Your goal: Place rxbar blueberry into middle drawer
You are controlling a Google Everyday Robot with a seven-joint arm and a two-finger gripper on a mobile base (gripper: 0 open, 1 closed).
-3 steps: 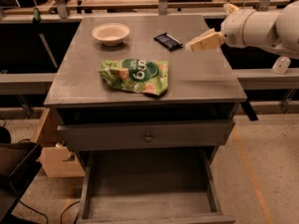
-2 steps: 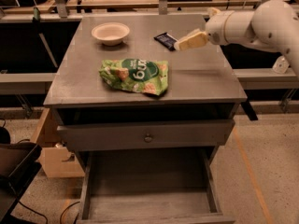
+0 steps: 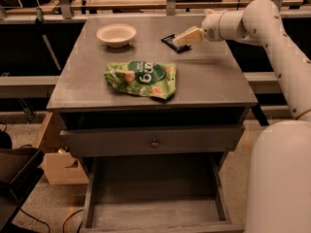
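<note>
Claw [image 3: 181,39] low at the tabletop's [image 3: 214,81] far right, tip at the rxbar blueberry [image 3: 168,41]; open, holding nothing. Green chip bag [image 3: 141,79] mid-tabletop, white bowl [image 3: 116,34] far left. Middle drawer [image 3: 155,205] stands pulled out below.

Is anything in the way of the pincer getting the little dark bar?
No. The pincer is right at the rxbar blueberry, nothing between. The green chip bag lies toward the open middle drawer.
</note>
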